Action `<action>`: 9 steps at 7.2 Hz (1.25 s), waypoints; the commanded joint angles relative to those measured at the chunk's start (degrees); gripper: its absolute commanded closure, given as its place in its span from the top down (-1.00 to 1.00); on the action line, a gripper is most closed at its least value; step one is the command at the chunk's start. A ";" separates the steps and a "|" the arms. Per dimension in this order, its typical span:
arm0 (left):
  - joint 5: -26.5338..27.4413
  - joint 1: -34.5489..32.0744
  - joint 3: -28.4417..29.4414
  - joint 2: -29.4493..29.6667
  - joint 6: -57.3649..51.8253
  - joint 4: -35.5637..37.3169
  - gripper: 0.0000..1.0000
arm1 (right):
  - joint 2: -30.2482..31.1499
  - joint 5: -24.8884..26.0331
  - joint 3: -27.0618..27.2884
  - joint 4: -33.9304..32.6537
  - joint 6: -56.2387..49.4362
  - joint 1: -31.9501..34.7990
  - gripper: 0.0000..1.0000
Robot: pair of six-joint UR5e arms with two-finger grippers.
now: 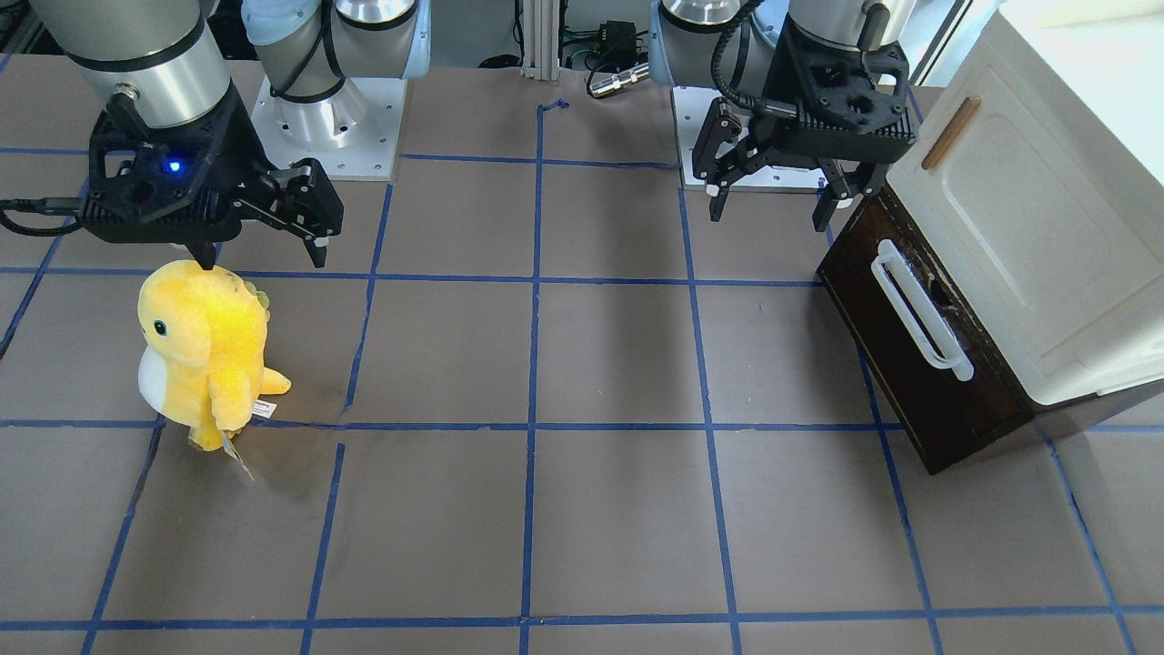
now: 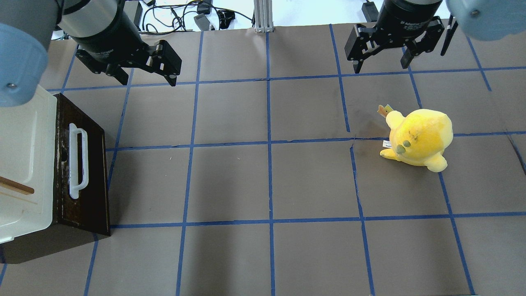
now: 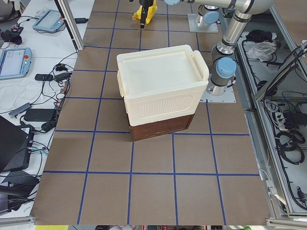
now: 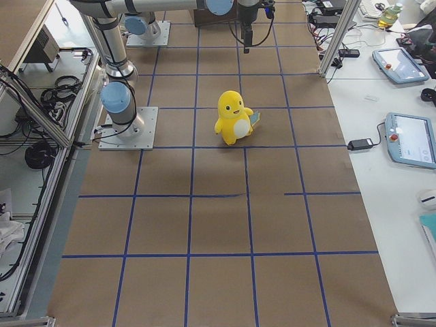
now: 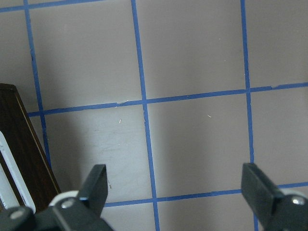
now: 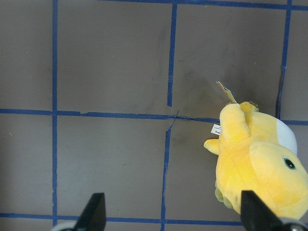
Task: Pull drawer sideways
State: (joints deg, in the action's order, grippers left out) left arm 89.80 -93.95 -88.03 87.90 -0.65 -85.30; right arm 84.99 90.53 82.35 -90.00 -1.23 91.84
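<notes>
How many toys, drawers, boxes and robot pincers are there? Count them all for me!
Stuffed toys: 1, the yellow toy
Drawers: 1, the dark brown drawer
Boxes: 1, the cream box on top of the drawer
Pincers: 2, the left pincer and the right pincer, both open
Total: 5

The drawer has a dark brown wooden front, scuffed pale near its upper edge; a long white loop handle runs lengthwise across the front, fixed at both ends, with a small dark hole behind it; the drawer sits pushed in at the bottom of the cream cabinet, directly under the cabinet's door; it stands on the table at the robot's left end, its front facing the table's middle
</notes>
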 commanded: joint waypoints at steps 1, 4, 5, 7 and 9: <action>0.20 -0.01 0.66 0.08 1.79 -2.92 1.00 | 0.00 0.00 0.00 0.00 0.00 0.00 1.00; 4.57 -0.09 0.85 1.39 5.72 -3.56 1.00 | 0.00 0.00 0.00 0.00 0.00 0.00 1.00; 5.29 -0.88 0.85 1.83 6.71 -3.56 1.00 | 0.00 0.00 0.00 0.00 0.00 0.00 1.00; 7.13 -1.67 0.67 7.77 8.55 0.27 1.00 | 0.00 0.00 0.00 0.00 0.00 0.00 1.00; 22.27 -2.55 -0.37 14.29 11.44 1.81 1.00 | 0.00 0.00 0.00 0.00 0.00 0.00 1.00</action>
State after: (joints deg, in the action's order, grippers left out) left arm 103.46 -95.81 -87.62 98.34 8.49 -84.17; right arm 84.98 90.53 82.36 -90.00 -1.23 91.84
